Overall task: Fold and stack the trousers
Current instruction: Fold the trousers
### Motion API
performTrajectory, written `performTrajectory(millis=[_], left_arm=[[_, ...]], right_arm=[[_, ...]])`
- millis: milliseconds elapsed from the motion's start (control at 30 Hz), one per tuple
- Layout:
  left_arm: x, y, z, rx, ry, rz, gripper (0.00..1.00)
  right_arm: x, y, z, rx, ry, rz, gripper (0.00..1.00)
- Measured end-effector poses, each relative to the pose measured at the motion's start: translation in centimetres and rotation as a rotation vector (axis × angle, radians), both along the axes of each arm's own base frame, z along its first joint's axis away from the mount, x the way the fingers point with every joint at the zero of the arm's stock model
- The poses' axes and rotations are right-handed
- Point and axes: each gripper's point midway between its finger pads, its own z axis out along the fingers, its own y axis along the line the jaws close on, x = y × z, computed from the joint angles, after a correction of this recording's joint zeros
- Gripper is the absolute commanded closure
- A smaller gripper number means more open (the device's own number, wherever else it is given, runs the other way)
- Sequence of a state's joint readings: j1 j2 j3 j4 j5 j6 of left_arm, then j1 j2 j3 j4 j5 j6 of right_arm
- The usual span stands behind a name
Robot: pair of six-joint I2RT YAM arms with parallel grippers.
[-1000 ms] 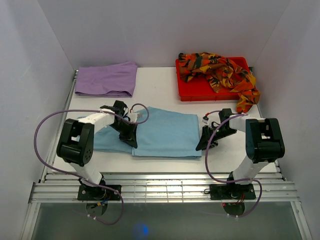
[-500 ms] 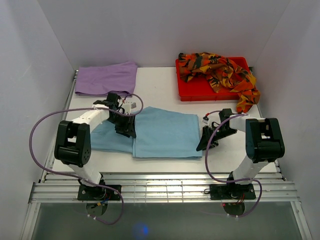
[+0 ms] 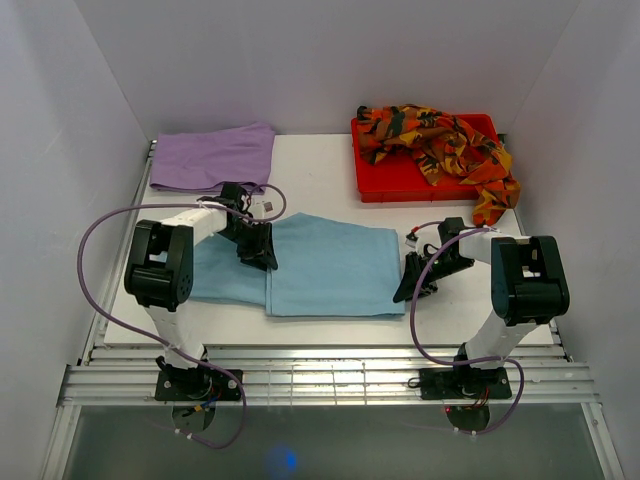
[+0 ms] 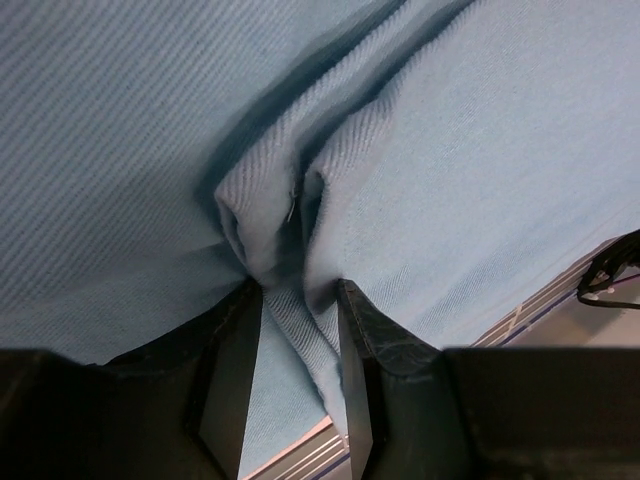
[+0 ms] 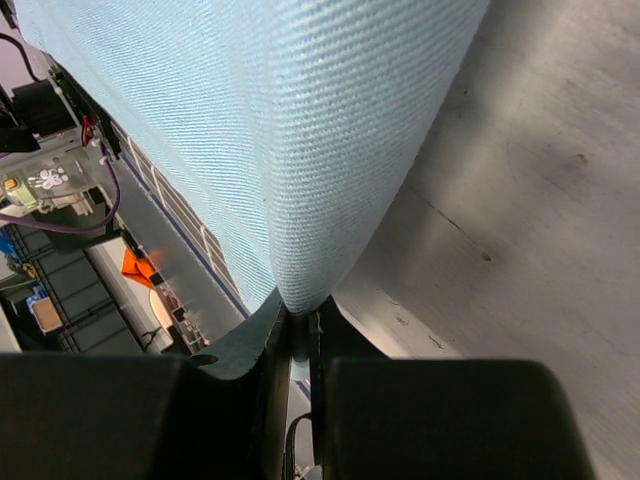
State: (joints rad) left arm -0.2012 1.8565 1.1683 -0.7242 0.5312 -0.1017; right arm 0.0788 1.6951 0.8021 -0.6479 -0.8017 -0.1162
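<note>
At the blue trousers (image 3: 330, 265), your left claw (image 4: 298, 320) is part open around a fold and your right claw (image 5: 297, 325) clamps some cloth, ready to fold them.

Left hand (image 4: 300, 298) part open, right hand (image 5: 297, 318) clamped tight, both low.

No writing, label, brand name or number can be read in any of the views. A small pale circuit board (image 5: 45, 172) at the upper left of the right wrist view carries tiny marks, too small and blurred to make out.
</note>
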Motion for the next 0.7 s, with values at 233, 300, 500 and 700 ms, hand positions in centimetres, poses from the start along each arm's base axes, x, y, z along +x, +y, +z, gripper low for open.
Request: performTrajectory(millis=[233,300,500,700], left_arm=[[0.5,0.3,-0.1,0.03,0.0,0.033,0.47],[0.7,0.5,0.0,0.046,-0.013,0.037,0.47],[1.5,0.9,0.1,0.07,-0.057,0.046,0.46],[2.1,0.1,0.4,0.03,-0.069,0.055,0.56]], right_arm=[[0.0,-0.1,-0.1,-0.006,-0.001,0.002,0.92],[0.0,-0.1,-0.1,-0.006,-0.001,0.003,0.92],[0.0,-0.1,-0.1,-0.006,-0.001,0.003,0.92],[0.0,-0.1,-0.1,-0.006,0.0,0.003,0.92]])
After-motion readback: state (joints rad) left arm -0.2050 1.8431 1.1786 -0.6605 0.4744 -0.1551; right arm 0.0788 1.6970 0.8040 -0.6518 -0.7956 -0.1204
